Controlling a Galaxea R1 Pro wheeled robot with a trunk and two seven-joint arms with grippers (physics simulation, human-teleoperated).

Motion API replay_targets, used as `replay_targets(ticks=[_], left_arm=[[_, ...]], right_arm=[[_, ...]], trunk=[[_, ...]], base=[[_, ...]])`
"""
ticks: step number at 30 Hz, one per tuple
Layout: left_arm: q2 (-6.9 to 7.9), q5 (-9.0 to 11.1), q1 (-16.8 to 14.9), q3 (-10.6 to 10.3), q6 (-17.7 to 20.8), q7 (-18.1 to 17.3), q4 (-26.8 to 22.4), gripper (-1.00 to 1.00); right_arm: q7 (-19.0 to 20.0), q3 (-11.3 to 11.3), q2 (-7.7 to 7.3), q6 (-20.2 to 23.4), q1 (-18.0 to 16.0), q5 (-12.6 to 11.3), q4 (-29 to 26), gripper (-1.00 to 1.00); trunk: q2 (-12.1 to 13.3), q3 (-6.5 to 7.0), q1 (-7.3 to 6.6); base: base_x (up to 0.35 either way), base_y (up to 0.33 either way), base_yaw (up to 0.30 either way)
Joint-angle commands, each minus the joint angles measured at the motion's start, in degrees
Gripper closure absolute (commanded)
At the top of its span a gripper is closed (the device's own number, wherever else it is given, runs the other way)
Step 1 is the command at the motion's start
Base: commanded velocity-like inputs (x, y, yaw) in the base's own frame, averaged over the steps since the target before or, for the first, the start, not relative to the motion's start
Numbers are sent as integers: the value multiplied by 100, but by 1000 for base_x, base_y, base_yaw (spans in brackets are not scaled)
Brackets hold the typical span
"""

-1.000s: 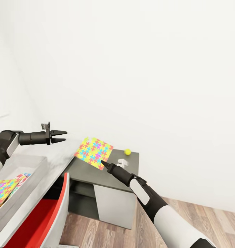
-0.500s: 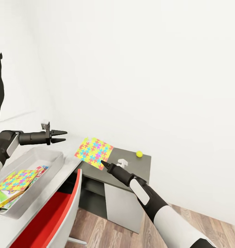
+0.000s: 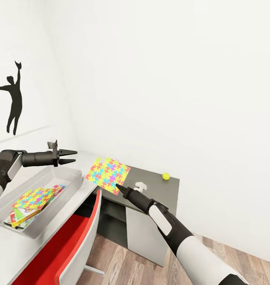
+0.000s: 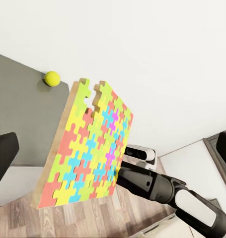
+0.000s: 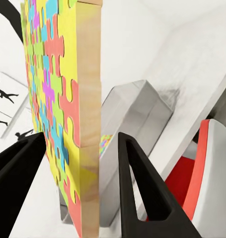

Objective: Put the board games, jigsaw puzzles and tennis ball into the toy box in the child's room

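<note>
My right gripper (image 3: 118,187) is shut on the lower edge of a jigsaw puzzle (image 3: 108,175), holding the multicolour square tilted in the air over the joint between the pale desk and its dark grey section (image 3: 154,189). The right wrist view shows the puzzle (image 5: 88,124) edge-on between the two black fingers (image 5: 142,193). The grey toy box (image 3: 61,172) sits on the pale table top, holding another jigsaw puzzle (image 3: 34,198) on top of printed game boxes. My left gripper (image 3: 71,156) hovers open above the box's far rim. The tennis ball (image 3: 166,176) lies on the dark section near the wall.
A red chair (image 3: 71,241) is tucked under the desk just below the toy box. A small white object (image 3: 139,186) stands on the dark section beside my right wrist. A black silhouette picture (image 3: 12,99) hangs on the left wall. Wood floor (image 3: 123,265) lies below.
The camera has turned, so desk, toy box and wall picture slid rightward into fuller view. Both arms keep the same pose, and the right gripper still holds the puzzle.
</note>
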Motion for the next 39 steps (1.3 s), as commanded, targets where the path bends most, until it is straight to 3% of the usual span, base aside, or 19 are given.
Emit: replay_targets(ticks=[1, 10, 16, 25, 39], left_arm=[[5, 22, -7, -30, 54, -19, 1, -100], [4, 22, -7, -30, 54, -20, 1, -100], [4, 22, -7, -30, 54, -22, 1, -100], [-5, 22, -7, -30, 54, -25, 1, -100], [-10, 22, -7, -30, 54, -19, 1, -100]], right_arm=[[5, 3, 1, 35, -8, -56, 1, 100], [-162, 9, 0, 118, -10, -25, -10, 100], [-739, 36, 0, 344, -13, -20, -20, 100], [-835, 30, 0, 418, -13, -17, -190, 100], [-998, 46, 0, 448, -8, -16, -387, 100]], trunk=[[-13, -13, 4], [-13, -13, 4], [-13, -13, 4], [-13, -13, 4], [-13, -13, 4]], base=[[-5, 0, 0], [-40, 0, 0], [-73, 0, 0], [-6, 0, 7], [0, 0, 247]])
